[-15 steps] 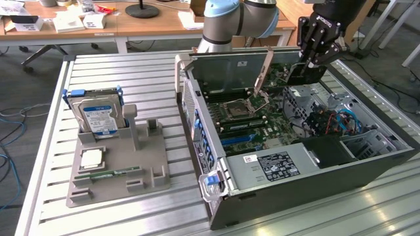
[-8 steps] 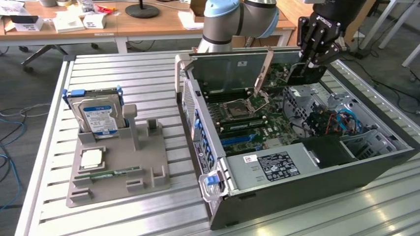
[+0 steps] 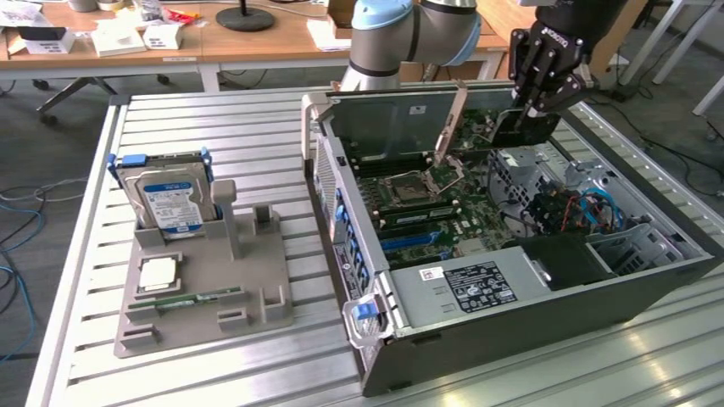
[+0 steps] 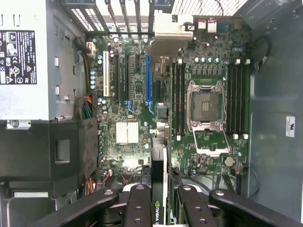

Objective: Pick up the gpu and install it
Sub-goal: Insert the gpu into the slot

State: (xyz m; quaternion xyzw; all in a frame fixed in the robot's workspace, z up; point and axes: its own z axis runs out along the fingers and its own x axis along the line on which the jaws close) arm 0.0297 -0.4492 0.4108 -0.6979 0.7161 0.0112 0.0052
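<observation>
Tool around gpu edge, above motherboard

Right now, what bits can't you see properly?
- Exterior view: the graphics card is partly behind the jaws holding it.
- Wrist view: the card is seen edge-on and cut off by the picture edge.
- Exterior view: the hard drive's bottom sits hidden in the grey holder.

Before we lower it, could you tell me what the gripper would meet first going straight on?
Probably the motherboard, near the blue slot; the gpu in the gripper would touch it first, though depth is unclear.
</observation>
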